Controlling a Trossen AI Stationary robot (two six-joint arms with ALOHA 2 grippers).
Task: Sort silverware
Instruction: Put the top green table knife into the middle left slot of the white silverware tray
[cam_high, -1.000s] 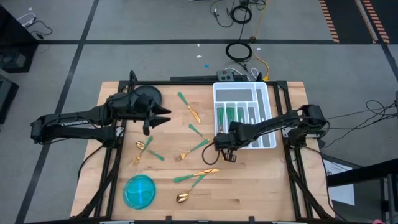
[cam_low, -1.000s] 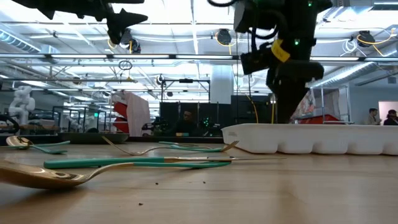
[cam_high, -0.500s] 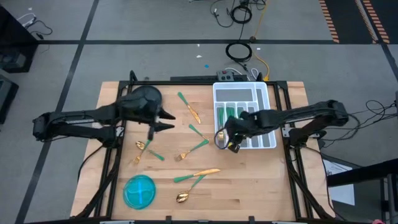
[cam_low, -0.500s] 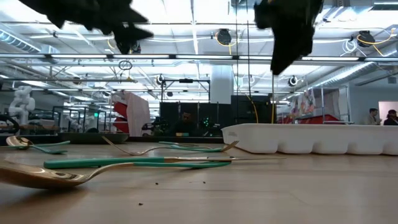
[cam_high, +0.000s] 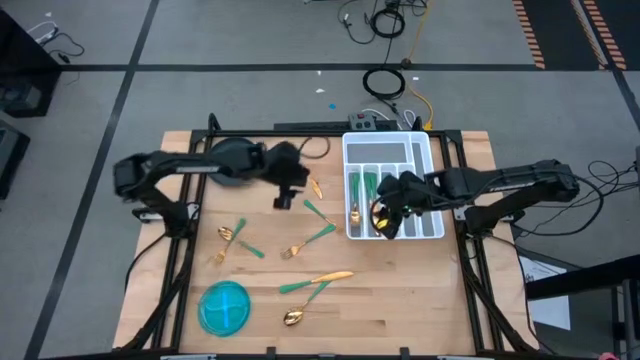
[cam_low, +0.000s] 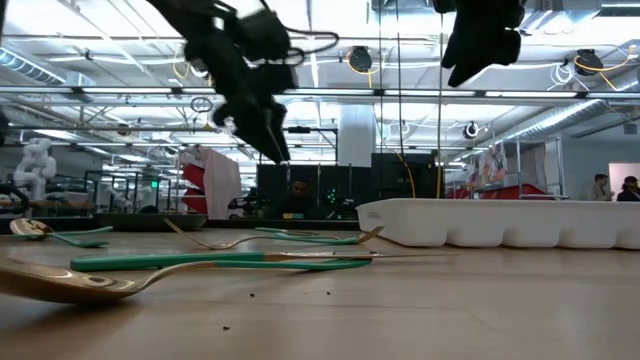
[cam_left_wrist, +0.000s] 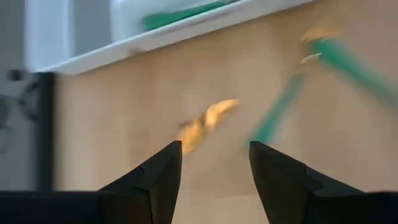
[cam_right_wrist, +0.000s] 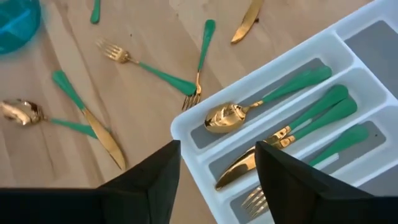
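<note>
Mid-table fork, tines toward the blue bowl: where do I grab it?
Take the fork at mid-handle, coming straight down with the fingers across the slim teal shaft. It lies flat on the table, so there is no way in from the side. Its handle end meets the second fork, so stay clear of that end.

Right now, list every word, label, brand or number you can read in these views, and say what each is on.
None can be read.
Left arm: pale lettering along it in the high view, too small to read.
Signs in the room behind the table, low view: too blurred to read.
Tray, bowl, silverware: no print shows.
</note>
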